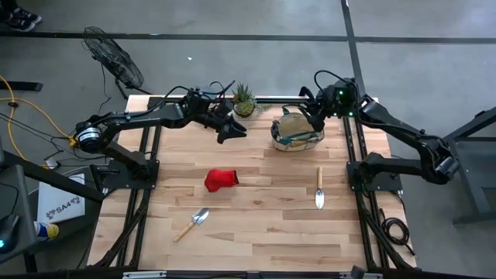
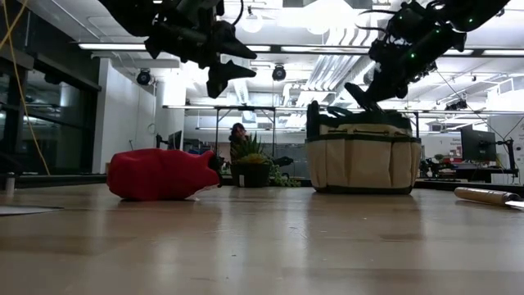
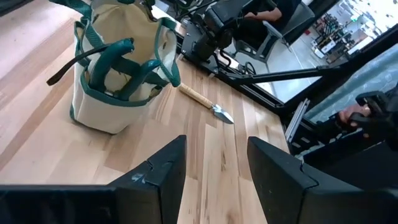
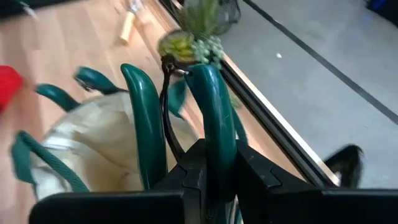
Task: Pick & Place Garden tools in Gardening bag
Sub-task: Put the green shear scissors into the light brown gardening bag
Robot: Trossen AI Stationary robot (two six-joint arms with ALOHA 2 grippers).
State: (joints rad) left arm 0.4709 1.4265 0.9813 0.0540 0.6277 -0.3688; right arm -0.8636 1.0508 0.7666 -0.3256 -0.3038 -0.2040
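Teal-handled shears (image 4: 211, 118) held above tan bag (image 1: 297, 132)

Seen from above: the middle of the counter (image 1: 256, 225) is open boards. The red glove (image 1: 220, 180) lies near centre, one trowel (image 1: 191, 224) at 7 o'clock of it, the other trowel (image 1: 318, 188) at 3 o'clock, with passable lanes between. At 12 to 1 o'clock the potted plant (image 1: 243, 99) and gardening bag (image 1: 296, 132) crowd the far edge; the right end effector (image 1: 316, 120), clamped on pruning shears (image 4: 211, 118), blocks the bag's mouth.
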